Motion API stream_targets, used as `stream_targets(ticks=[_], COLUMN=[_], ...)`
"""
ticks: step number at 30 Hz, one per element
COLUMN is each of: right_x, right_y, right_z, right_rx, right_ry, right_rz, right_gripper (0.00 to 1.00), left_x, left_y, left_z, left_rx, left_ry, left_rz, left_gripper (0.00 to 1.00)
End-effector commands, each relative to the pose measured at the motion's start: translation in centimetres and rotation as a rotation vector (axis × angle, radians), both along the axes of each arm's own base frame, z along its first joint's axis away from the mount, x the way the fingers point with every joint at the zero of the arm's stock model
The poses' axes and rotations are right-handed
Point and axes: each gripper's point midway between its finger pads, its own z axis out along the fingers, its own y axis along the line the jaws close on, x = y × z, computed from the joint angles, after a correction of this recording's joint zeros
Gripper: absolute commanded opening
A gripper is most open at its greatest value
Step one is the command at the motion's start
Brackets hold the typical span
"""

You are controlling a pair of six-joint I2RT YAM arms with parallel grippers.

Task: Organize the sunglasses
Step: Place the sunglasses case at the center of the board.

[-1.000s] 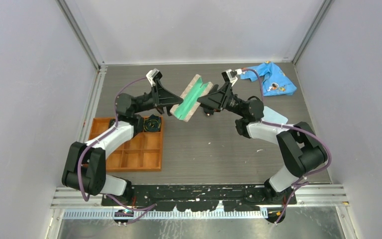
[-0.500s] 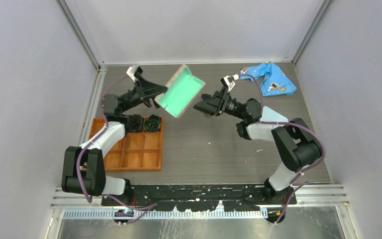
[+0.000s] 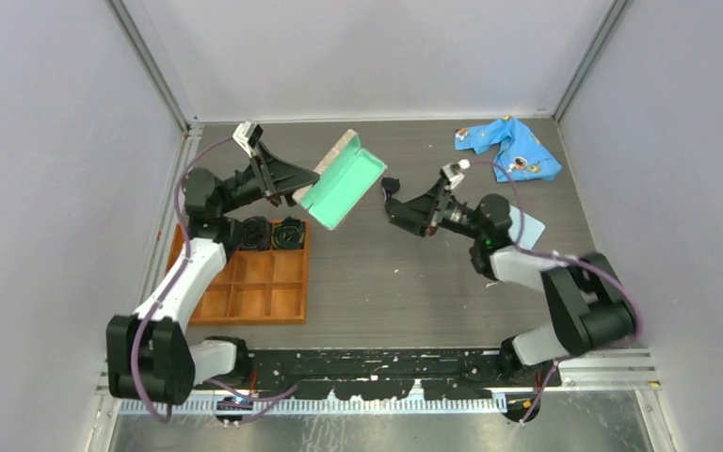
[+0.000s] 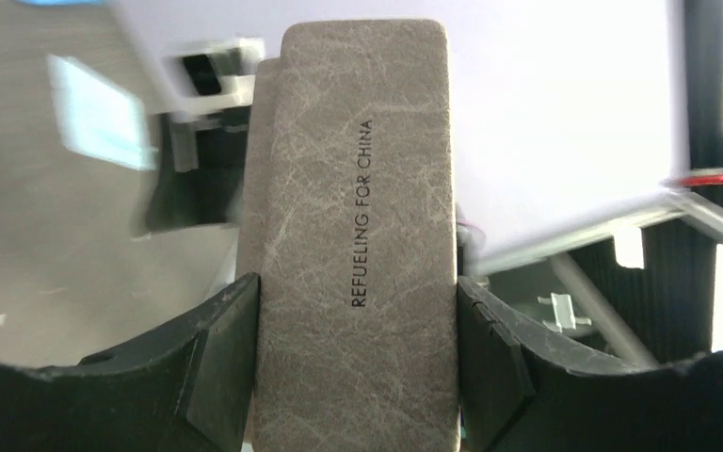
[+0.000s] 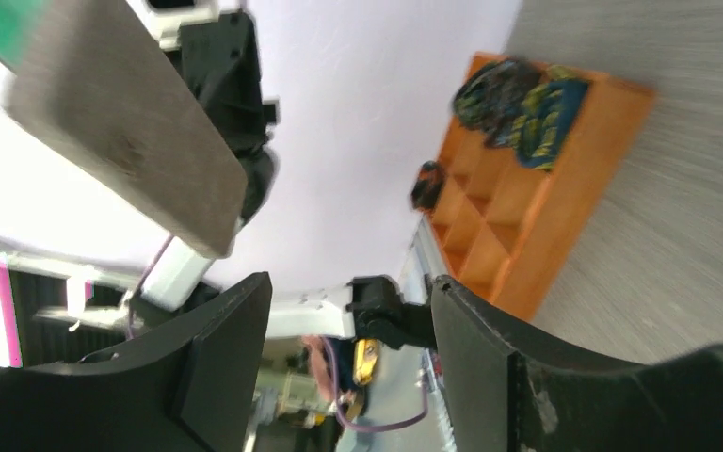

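My left gripper is shut on the grey-tan oblong case and holds it above the table at the back left, its teal lining facing up. In the left wrist view the case, printed "REFUELING FOR CHINA", fills the gap between the fingers of the left gripper. My right gripper is open and empty, just right of the case and apart from it. The right wrist view shows the right gripper with nothing between its jaws and the case at upper left. The sunglasses are in view.
An orange compartment tray lies at the left, with two dark coiled bundles in its back cells; it also shows in the right wrist view. A blue patterned cloth lies at the back right. A pale blue sheet lies under the right arm.
The right gripper stayed open and moved down, away from the case. The left gripper carried the case a little to the left, turning its teal lining further upward.
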Motion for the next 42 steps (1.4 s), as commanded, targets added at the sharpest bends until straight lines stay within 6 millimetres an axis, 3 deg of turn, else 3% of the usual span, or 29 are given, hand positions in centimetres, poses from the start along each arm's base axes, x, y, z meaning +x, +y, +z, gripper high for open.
stream_targets(ticks=[1,3,6,8,12,15,19,26,29,36,39,42], right_x=[1.5,1.5,0.8,0.4,-0.1,-0.3,-0.4,-0.6,-0.4,-0.6,-0.8,-0.9], right_y=[-6.2,-11.0,-16.7,-18.6,-20.7,-21.7,-21.8,-21.8,-21.6,-22.4,-22.6,-22.8], right_z=[-4.9,-7.6,-7.8,-6.5,-4.7,-4.2,-4.4,-5.2,-5.4,-5.7,-5.6,-5.7], right_rx=[-0.345,-0.596,-0.823,-0.881,-0.915,-0.942,-0.963,-0.975,-0.978,-1.046,-1.057,-1.068], right_ry=[0.097,0.195,0.256,0.241,0.202,0.184,0.193,0.196,0.198,0.187,0.176,0.176], right_rz=[-0.255,-0.436,-0.655,-0.752,-0.866,-0.918,-0.907,-0.900,-0.886,-0.879,-0.885,-0.890], right_gripper=[0.68,0.70,0.70,0.71,0.74,0.76,0.77,0.77,0.77,0.78,0.78,0.78], left_x=[-1.0,-1.7,-2.3,-2.8,-2.6,-1.3,1.0,3.3,4.0,4.8,5.2,5.3], left_y=[0.4,0.6,-0.7,-2.3,-5.1,-6.9,-6.7,-7.4,-8.1,-9.2,-9.0,-8.5], left_z=[-4.6,-6.7,-8.7,-10.9,-15.0,-16.1,-19.4,-22.1,-23.8,-26.0,-26.9,-27.1], left_rx=[0.337,0.448,0.450,0.498,0.572,0.509,0.565,0.530,0.526,0.509,0.569,0.599], left_ry=[-0.046,-0.023,-0.009,-0.011,0.010,0.005,0.025,-0.027,-0.021,0.058,0.107,0.128], left_rz=[0.063,0.058,0.000,-0.028,-0.048,-0.028,0.066,0.121,0.084,0.025,0.028,0.054], left_gripper=[0.00,0.00,0.00,0.00,0.00,0.00,0.00,0.00,0.00,0.01,0.19,0.48])
